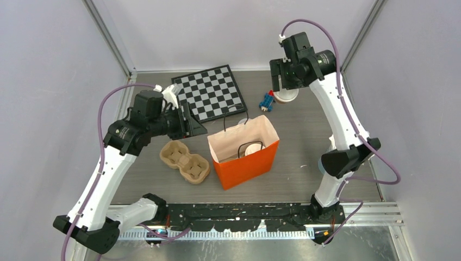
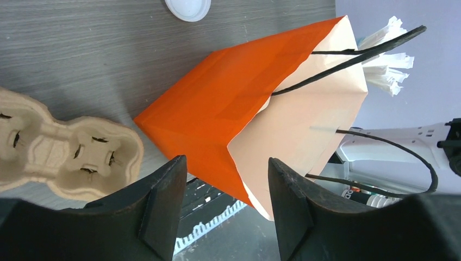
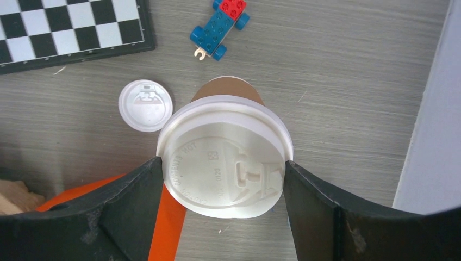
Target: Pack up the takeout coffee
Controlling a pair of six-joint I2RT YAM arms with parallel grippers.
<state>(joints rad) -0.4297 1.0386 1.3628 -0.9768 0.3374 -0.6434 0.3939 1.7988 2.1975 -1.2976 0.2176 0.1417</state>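
My right gripper point(image 1: 290, 76) point(image 3: 223, 163) is at the back right. Its jaws are shut on the white lid of a brown kraft coffee cup point(image 3: 224, 157), which shows under the gripper in the top view point(image 1: 286, 97). The cup is lifted off the table. A second white lid point(image 3: 145, 106) lies flat near the bag's far side point(image 1: 243, 122) point(image 2: 187, 7). Another white-lidded cup point(image 1: 251, 149) sits inside the open orange paper bag point(image 1: 245, 166) point(image 2: 217, 109). My left gripper point(image 1: 187, 122) point(image 2: 225, 168) is open and empty, left of the bag.
A tan pulp cup tray point(image 1: 185, 161) point(image 2: 70, 152) lies left of the bag. A chessboard point(image 1: 212, 91) point(image 3: 65, 27) lies at the back. A blue and red toy car point(image 1: 266, 100) point(image 3: 220, 27) stands next to the held cup. Walls enclose three sides.
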